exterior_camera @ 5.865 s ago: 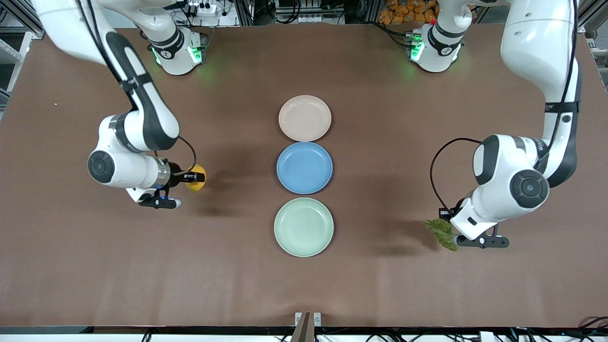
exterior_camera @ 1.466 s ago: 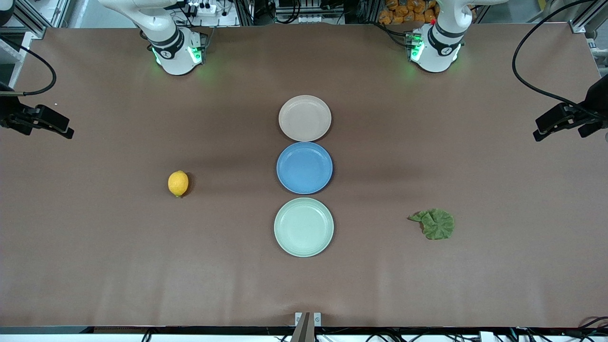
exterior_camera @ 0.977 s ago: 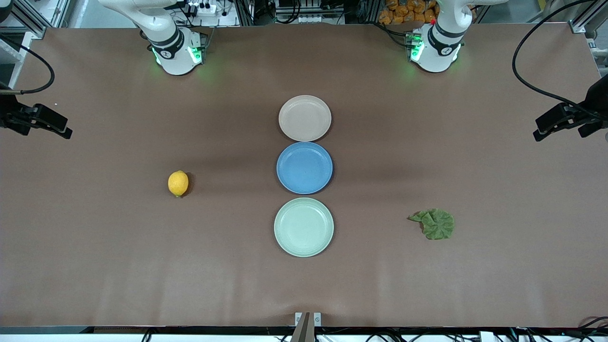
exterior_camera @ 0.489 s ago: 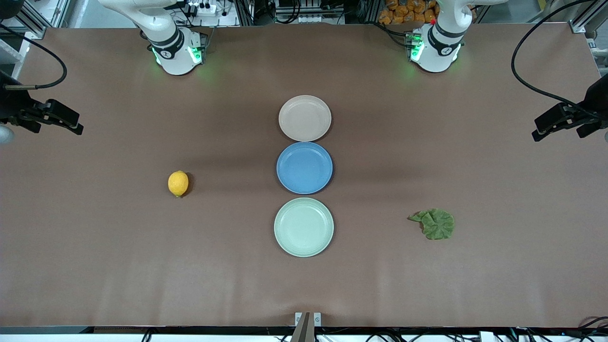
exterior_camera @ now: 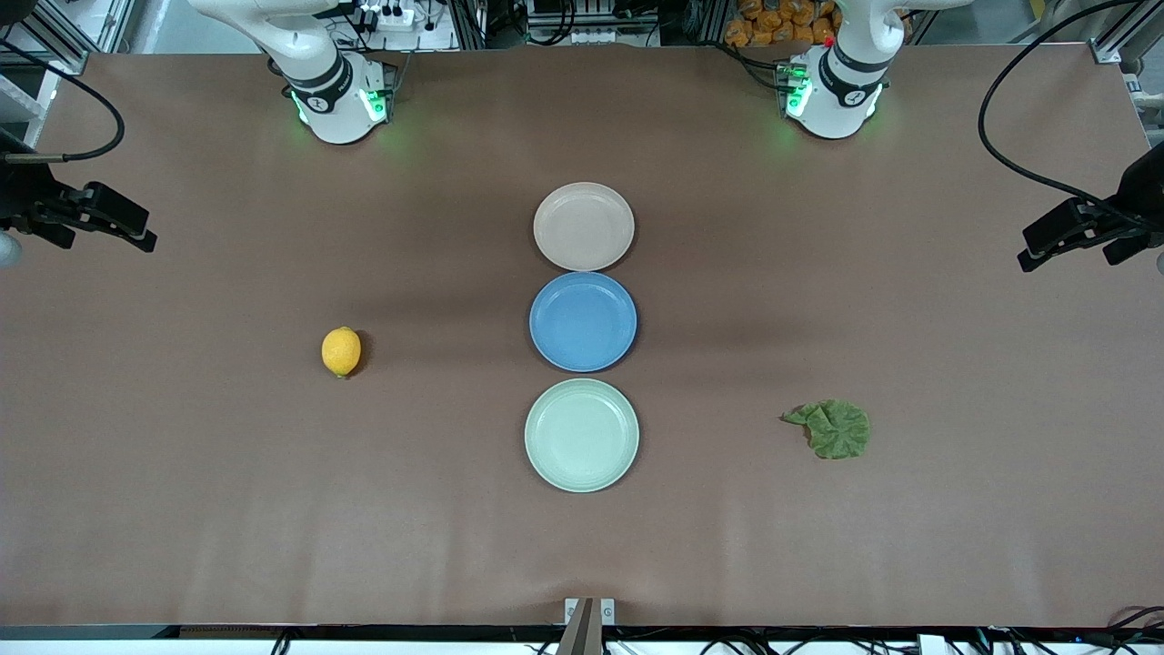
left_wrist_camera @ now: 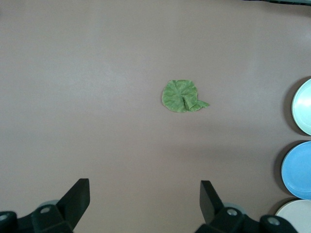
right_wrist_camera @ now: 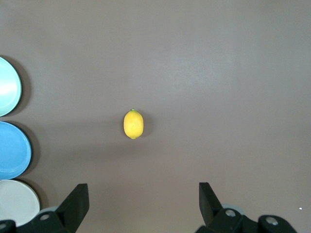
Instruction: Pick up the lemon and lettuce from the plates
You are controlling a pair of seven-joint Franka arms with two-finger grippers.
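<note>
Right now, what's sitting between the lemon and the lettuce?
In the front view, the row of plates lies between the lemon and the lettuce; a straight line between them passes over the mint plate, near the blue plate. The rest is bare table.

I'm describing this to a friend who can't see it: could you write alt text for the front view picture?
Three empty plates, beige plate, blue plate and green plate, stand in a row mid-table. A lemon lies on the bare table toward the right arm's end, a lettuce toward the left arm's. The open right gripper and left gripper hover at the table's ends.
</note>
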